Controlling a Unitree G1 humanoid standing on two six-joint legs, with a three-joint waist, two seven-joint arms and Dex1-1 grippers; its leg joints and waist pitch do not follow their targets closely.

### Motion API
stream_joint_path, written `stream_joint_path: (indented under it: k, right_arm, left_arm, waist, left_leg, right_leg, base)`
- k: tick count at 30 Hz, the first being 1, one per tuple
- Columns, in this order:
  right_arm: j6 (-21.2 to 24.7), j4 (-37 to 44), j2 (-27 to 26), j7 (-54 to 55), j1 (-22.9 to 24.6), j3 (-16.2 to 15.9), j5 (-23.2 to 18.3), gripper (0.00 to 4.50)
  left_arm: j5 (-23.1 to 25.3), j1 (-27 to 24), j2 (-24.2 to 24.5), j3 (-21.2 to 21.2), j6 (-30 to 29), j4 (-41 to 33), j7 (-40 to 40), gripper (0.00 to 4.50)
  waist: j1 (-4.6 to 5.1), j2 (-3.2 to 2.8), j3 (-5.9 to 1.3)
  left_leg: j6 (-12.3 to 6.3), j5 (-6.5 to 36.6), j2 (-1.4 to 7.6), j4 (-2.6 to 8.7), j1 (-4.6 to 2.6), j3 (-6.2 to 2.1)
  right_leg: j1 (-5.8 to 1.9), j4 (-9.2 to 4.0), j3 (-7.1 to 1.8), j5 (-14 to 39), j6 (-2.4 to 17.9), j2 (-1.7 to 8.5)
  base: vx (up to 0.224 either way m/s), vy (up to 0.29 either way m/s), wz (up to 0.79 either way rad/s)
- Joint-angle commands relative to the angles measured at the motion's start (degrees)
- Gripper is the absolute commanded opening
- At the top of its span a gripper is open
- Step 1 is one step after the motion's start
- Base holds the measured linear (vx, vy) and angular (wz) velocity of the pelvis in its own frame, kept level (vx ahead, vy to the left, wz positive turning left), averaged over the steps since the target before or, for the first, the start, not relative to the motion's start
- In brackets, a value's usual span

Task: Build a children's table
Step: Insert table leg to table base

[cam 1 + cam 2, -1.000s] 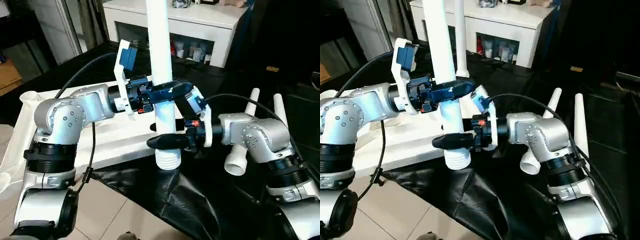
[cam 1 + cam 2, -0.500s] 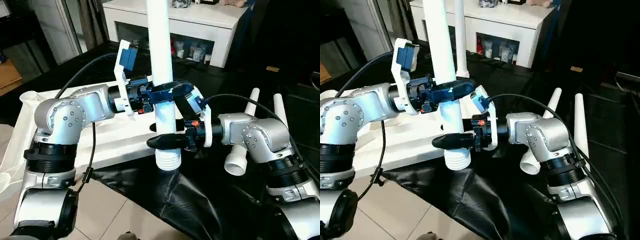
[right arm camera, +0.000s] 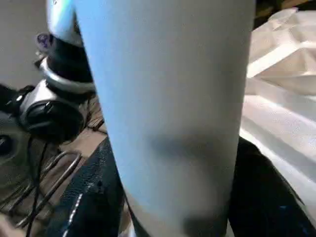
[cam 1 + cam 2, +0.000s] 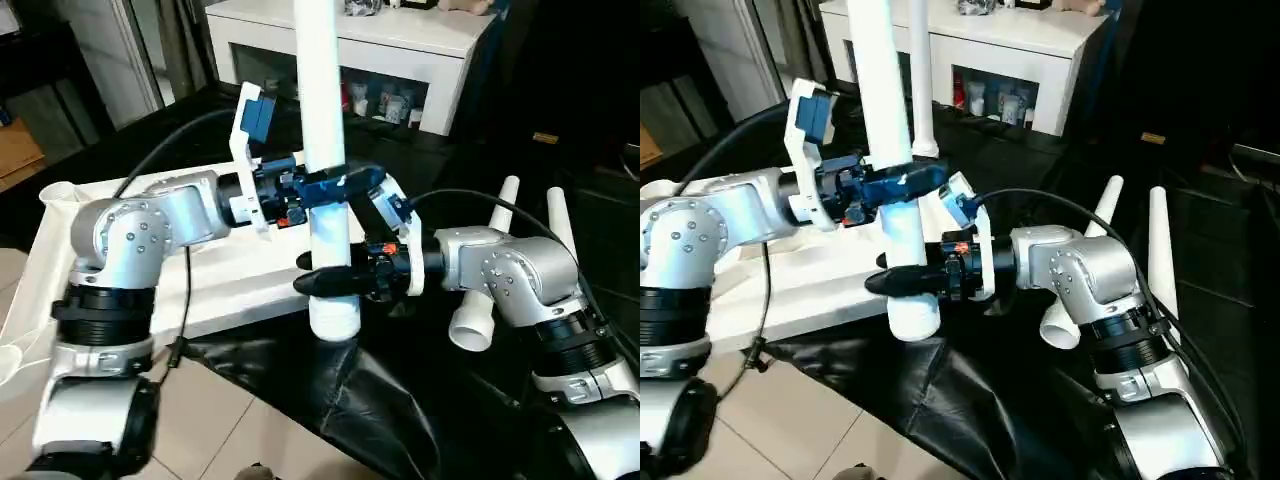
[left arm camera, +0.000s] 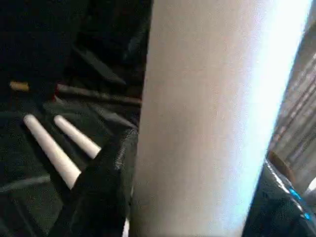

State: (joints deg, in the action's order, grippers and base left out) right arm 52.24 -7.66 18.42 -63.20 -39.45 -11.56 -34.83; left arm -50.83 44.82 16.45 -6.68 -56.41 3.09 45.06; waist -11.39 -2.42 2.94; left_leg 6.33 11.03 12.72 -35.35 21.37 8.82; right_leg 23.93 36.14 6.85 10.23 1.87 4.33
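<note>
The white tube leg (image 4: 322, 120) stands upright between both arms, over the front edge of the upturned tabletop (image 4: 215, 285) on the black-draped surface (image 4: 420, 400). It looks light, stiff and smooth, likely slippery, so a hold low near its threaded end, with a second higher up, seems wisest. The left pincer (image 4: 335, 187) clasps it at mid-height; the right pincer (image 4: 330, 283) has its fingers either side just below, seemingly gripping. I count one leg held, two legs (image 4: 552, 222) lying beside the right arm, one further leg (image 4: 922, 80) standing behind, and one tabletop.
</note>
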Motion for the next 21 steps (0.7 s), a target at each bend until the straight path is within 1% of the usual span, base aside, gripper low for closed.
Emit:
stream_joint_path:
  k: [1,2,4,5,6,7,8,9,10,11,12,13,14,15,16,17,18,19,20,21]
  right_arm:
    - [-2.0,0.2,-1.5,2.7,1.5,3.2,-0.2,2.09]
    - [-3.3,0.5,-2.8,4.3,2.7,5.2,-1.0,2.09]
    - [-3.6,0.7,-3.1,4.7,3.0,5.7,-1.2,1.99]
    - [-4.1,1.0,-3.5,5.4,3.7,6.5,-1.6,1.98]
    - [-4.6,1.9,-3.9,6.0,4.7,7.3,-2.0,1.98]
    - [-5.0,2.6,-4.5,7.0,5.5,8.2,-2.5,1.97]
    - [-5.2,3.1,-4.8,7.6,6.0,8.9,-2.8,1.94]
    - [-5.4,4.5,-5.4,8.9,7.3,10.3,-3.7,1.94]
    - [-5.4,4.5,-5.4,8.9,7.3,10.3,-3.7,1.93]
    - [-5.5,6.0,-5.8,9.9,8.6,11.2,-4.1,1.93]
    - [-5.5,6.0,-5.8,9.9,8.6,11.2,-4.1,1.93]
    - [-5.7,7.2,-5.8,11.0,9.5,11.7,-4.0,1.93]
    - [-5.8,7.7,-5.9,11.4,10.0,11.8,-3.8,1.93]
    - [-6.6,7.9,-5.5,12.6,10.5,11.9,-2.5,1.93]
    - [-8.3,7.7,-4.9,14.7,11.0,12.2,-0.3,1.93]
    - [-9.4,7.3,-4.7,16.7,11.4,12.8,1.1,1.93]
    - [-11.6,6.8,-4.8,18.9,11.5,13.1,3.1,1.93]
    - [-14.0,6.5,-4.8,21.1,11.7,13.2,5.4,1.92]
    - [-15.8,6.5,-4.9,23.1,12.0,13.3,7.2,1.91]
    - [-17.1,6.6,-5.0,24.5,12.2,13.5,8.4,1.91]
  left_arm:
    - [1.2,-0.3,-1.6,-2.0,5.6,-0.7,-1.9,3.06]
    - [1.5,-1.2,-3.7,-3.5,9.7,-1.4,-3.2,3.06]
    - [1.3,-1.4,-4.2,-4.0,10.5,-1.6,-3.6,3.07]
    - [0.9,-1.8,-5.3,-4.9,11.6,-2.1,-4.2,3.07]
    - [0.2,-2.2,-6.6,-6.0,12.5,-3.0,-5.1,3.07]
    - [-0.3,-2.5,-7.4,-6.6,13.0,-3.8,-5.5,3.07]
    - [-0.6,-2.8,-7.9,-7.1,13.3,-4.4,-5.8,3.07]
    - [-1.1,-3.3,-9.1,-7.9,14.3,-5.6,-6.7,3.07]
    - [-1.1,-3.3,-9.1,-7.9,14.3,-5.6,-6.7,3.07]
    - [-0.9,-4.0,-9.9,-8.1,15.4,-6.8,-7.6,3.07]
    - [-0.9,-4.0,-9.9,-8.1,15.4,-6.8,-7.6,3.07]
    - [-0.3,-4.6,-10.4,-8.0,16.9,-8.0,-7.9,3.07]
    - [0.0,-4.8,-10.6,-7.8,18.0,-8.4,-8.1,3.07]
    - [1.7,-5.1,-10.1,-7.2,19.5,-9.5,-9.1,3.07]
    - [3.9,-5.4,-9.0,-6.6,20.6,-11.1,-10.4,3.07]
    - [5.6,-5.8,-8.0,-6.2,20.2,-12.5,-11.9,3.07]
    - [9.6,-6.7,-6.0,-4.6,20.5,-13.7,-13.1,3.07]
    - [13.6,-7.9,-3.8,-2.8,21.0,-14.7,-14.1,3.07]
    - [17.6,-9.6,-1.4,-0.8,21.6,-15.7,-14.8,3.07]
    - [19.8,-10.7,-0.3,0.3,22.0,-16.3,-15.2,3.07]
  waist:
    - [-0.06,1.11,-4.73]
    - [-0.09,0.94,-4.84]
    - [-0.07,1.11,-4.89]
    - [-0.03,0.99,-4.92]
    - [-0.06,0.71,-4.93]
    - [0.03,0.87,-4.94]
    - [0.07,0.73,-4.85]
    - [0.07,0.73,-4.85]
    - [0.08,0.7,-4.87]
    - [0.24,0.1,-4.79]
    - [0.24,0.33,-4.81]
    - [0.24,0.2,-4.86]
    - [0.27,0.31,-4.78]
    - [0.33,0.37,-4.79]
    - [0.34,0.39,-4.68]
    - [0.45,0.64,-4.63]
    - [0.48,0.51,-4.57]
    - [0.73,0.84,-4.39]
    - [1.0,0.8,-4.27]
    - [1.03,0.69,-4.26]
  left_leg:
    - [-0.12,3.8,0.13,3.54,0.45,0.39]
    - [-0.14,3.6,0.16,3.52,0.43,0.34]
    - [-0.09,3.3,0.15,3.47,0.52,0.38]
    - [-0.27,3.1,0.19,3.51,0.4,0.38]
    - [-0.18,3.1,0.27,3.47,0.39,0.32]
    - [-0.28,3.2,0.24,3.49,0.31,0.34]
    - [-0.35,3.6,0.29,3.49,0.32,0.41]
    - [-0.35,3.6,0.29,3.49,0.32,0.41]
    - [-0.3,3.8,0.31,3.54,0.35,0.33]
    - [-0.27,4.6,0.4,3.57,0.23,0.29]
    - [-0.3,4.8,0.3,3.53,0.19,0.35]
    - [-0.31,4.4,0.19,3.57,0.26,0.3]
    - [-0.33,4.8,0.15,3.6,0.26,0.32]
    - [-0.32,4.9,0.1,3.59,0.24,0.36]
    - [-0.07,5.2,0.3,3.78,0.13,0.2]
    - [0.37,5.3,0.24,3.83,0.18,0.24]
    - [0.5,5.5,0.25,3.87,0.07,0.24]
    - [0.65,6.0,0.2,4.01,0.0,0.23]
    - [0.76,6.6,0.09,4.08,-0.21,0.36]
    - [0.94,6.8,0.08,4.12,-0.3,0.26]
  right_leg:
    - [-4.18,-4.32,-3.37,11.7,5.0,3.8]
    - [-4.19,-4.37,-3.32,12.0,4.8,3.9]
    - [-4.24,-4.27,-3.29,11.5,4.8,3.89]
    - [-4.15,-4.24,-3.31,11.2,4.6,3.74]
    - [-4.14,-4.14,-3.31,10.9,4.7,3.82]
    - [-4.13,-4.19,-3.27,10.7,4.9,3.77]
    - [-4.04,-4.37,-3.35,10.9,4.8,3.77]
    - [-4.04,-4.37,-3.35,10.9,4.8,3.77]
    - [-4.19,-4.33,-3.3,11.0,5.1,3.83]
    - [-4.04,-4.64,-3.28,11.5,5.1,3.79]
    - [-4.06,-4.63,-3.23,11.5,5.0,3.71]
    - [-4.19,-4.61,-3.21,11.3,4.7,3.57]
    - [-4.17,-4.7,-3.18,12.0,4.4,3.58]
    - [-4.18,-4.71,-3.16,12.4,4.2,3.53]
    - [-4.06,-4.85,-3.18,13.4,3.5,3.55]
    - [-4.17,-4.84,-3.15,14.8,2.6,3.63]
    - [-4.01,-4.91,-3.15,15.5,2.2,3.59]
    - [-3.88,-5.13,-3.15,17.6,0.8,3.58]
    - [-3.64,-5.54,-3.15,19.8,-0.5,3.47]
    - [-3.58,-5.47,-3.12,20.5,-1.0,3.55]
  base:
    - [0.0,0.0,0.0]
    - [0.0,0.0,0.0]
    - [0.0,0.0,0.0]
    - [0.0,0.0,0.0]
    - [0.0,0.0,0.0]
    - [0.0,0.0,0.0]
    - [0.0,0.0,0.0]
    - [0.0,0.0,0.0]
    - [0.0,0.0,0.0]
    - [0.0,0.0,0.0]
    - [0.0,0.0,0.0]
    - [0.0,0.0,0.0]
    - [0.0,0.0,0.0]
    - [0.0,0.0,0.0]
    - [0.0,0.0,0.0]
    - [0.0,0.0,0.0]
    - [0.0,0.0,0.0]
    - [0.0,0.0,0.0]
    - [0.0,0.0,0.0]
    - [0.0,0.0,0.0]
